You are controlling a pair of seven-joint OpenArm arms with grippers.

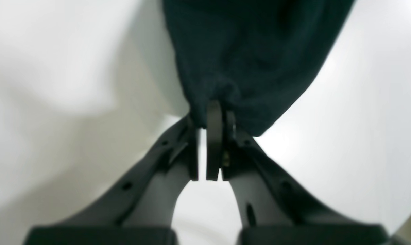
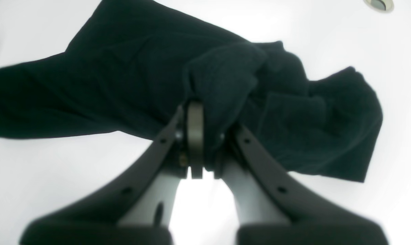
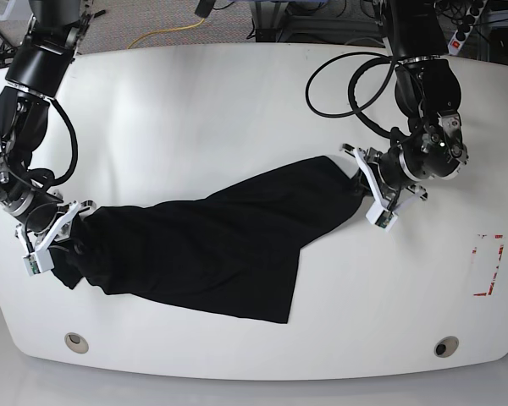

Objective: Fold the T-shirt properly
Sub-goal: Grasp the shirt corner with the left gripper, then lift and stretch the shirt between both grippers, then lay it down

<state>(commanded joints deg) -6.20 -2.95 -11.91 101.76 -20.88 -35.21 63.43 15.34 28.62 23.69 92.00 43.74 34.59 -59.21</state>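
— How does the T-shirt look?

— Black and rumpled, stretched in a long slanting band across the middle of the white table in the base view, from the lower left up toward the centre right. One loose flap hangs down to a corner at the lower centre. No print or text shows on the cloth that faces up.

— And the claws?

— The left claw is clamped on a bunched end of the shirt; in its wrist view the cloth puckers right at the tips and fans out toward the top of the frame. In the base view that is the end at centre right.

— The right one?

— The right claw is pinched on a thick fold of fabric, with more heaped cloth lying to the right of the frame. In the base view it sits at the lower left.

— Anything else on the table?

— Two round holes, one near the lower left edge and one near the lower right edge, and a red marking at the right.
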